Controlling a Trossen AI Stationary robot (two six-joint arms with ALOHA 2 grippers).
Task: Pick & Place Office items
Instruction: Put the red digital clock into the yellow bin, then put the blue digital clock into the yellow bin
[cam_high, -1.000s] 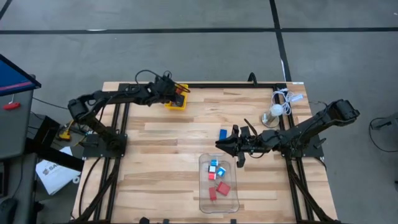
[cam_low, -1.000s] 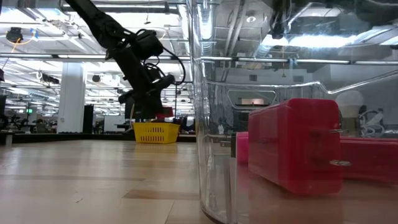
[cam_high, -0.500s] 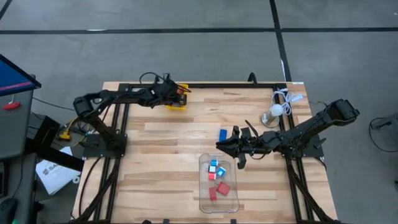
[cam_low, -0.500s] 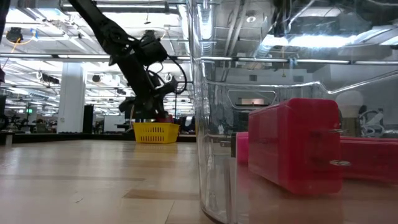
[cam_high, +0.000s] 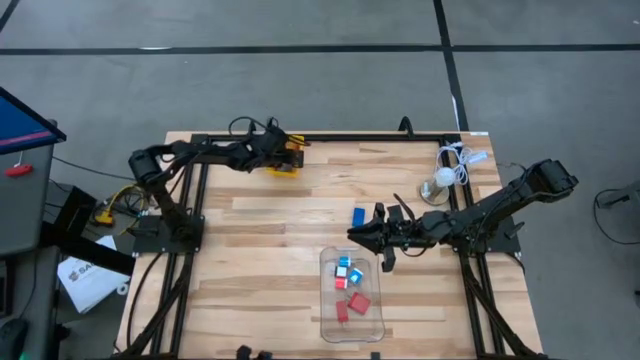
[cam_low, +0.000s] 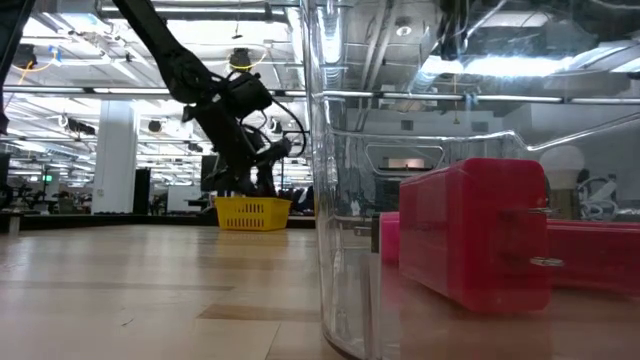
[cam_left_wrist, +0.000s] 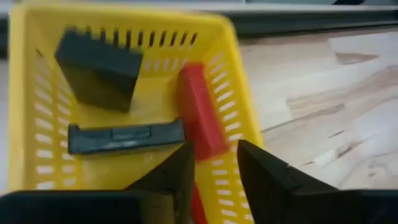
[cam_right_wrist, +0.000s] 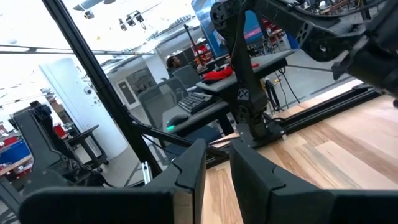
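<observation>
Left pincer (cam_high: 287, 156) over yellow tray (cam_high: 281, 166).

In the overhead view the left arm covers most of the yellow tray (cam_high: 283, 166), and the pieces in the clear plastic bin (cam_high: 352, 322) are too small to identify beyond their red, blue and white colours. From table height, the bin's wall (cam_low: 345, 200) runs off the top edge and blurs the red blocks (cam_low: 473, 232) behind it. In the left wrist view, the red block (cam_left_wrist: 198, 118) in the tray is partly hidden by the left gripper (cam_left_wrist: 213, 163).

Bare planks (cam_high: 260, 230) between yellow tray (cam_high: 283, 166) and clear bin (cam_high: 352, 297).
</observation>
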